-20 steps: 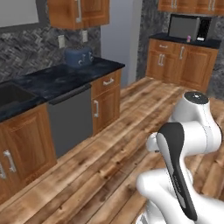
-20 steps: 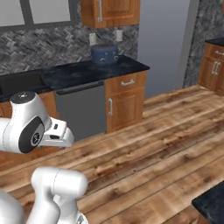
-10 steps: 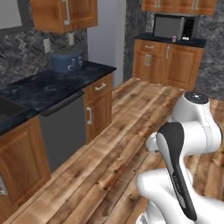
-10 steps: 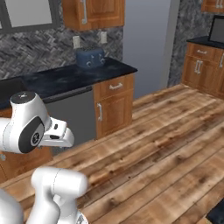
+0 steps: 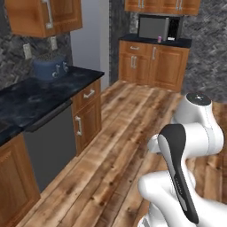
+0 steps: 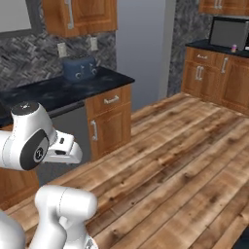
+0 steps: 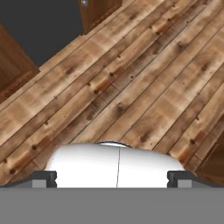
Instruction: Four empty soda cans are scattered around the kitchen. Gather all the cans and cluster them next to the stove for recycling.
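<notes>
Glossy white rounded arm (image 5: 190,146) with a dark, perhaps black, joint panel.

I see a black marbled desk (image 5: 40,95) running along the left wall over wooden cabinets. A blue toaster stands on it near the tiled wall, close to the desk's far end. Across the room a second black desk (image 5: 153,41) tops another cabinet run; a microwave (image 5: 158,27) sits on it, and just beside that stands a small pale pink can (image 5: 159,39), upright. The wood plank floor (image 5: 128,128) stretches between the two runs. From the hand view I look down on those same floor planks.
</notes>
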You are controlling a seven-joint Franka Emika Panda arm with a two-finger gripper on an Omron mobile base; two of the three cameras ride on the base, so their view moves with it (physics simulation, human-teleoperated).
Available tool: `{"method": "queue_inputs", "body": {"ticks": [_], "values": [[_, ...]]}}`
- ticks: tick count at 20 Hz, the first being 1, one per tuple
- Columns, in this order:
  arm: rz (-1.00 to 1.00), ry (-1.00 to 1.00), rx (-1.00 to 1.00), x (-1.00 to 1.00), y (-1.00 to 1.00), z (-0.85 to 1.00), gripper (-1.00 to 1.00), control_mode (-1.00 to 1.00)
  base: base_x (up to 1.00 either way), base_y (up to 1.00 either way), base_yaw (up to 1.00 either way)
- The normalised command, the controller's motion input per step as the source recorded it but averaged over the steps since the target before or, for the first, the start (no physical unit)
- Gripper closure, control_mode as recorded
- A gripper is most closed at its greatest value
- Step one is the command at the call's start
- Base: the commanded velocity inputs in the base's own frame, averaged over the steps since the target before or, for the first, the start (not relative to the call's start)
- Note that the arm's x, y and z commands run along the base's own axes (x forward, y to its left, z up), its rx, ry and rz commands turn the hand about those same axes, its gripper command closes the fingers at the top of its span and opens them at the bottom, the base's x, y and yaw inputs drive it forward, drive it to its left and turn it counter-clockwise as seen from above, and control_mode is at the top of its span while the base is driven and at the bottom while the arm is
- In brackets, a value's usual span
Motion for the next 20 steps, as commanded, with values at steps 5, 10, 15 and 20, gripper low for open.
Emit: {"method": "queue_inputs", "body": {"ticks": [5, 10, 15, 20], "values": [[0.00, 0.00, 0.00, 0.00, 0.00, 0.00, -1.00, 1.00, 0.63, 0.00, -0.21], [0.00, 0.00, 0.00, 0.00, 0.00, 0.00, -1.00, 1.00, 0.66, 0.00, -0.21], [0.00, 0.00, 0.00, 0.00, 0.00, 0.00, -1.00, 1.00, 0.68, 0.01, -0.21], [0.00, 0.00, 0.00, 0.00, 0.00, 0.00, -1.00, 1.00, 0.72, 0.06, -0.21]]}}
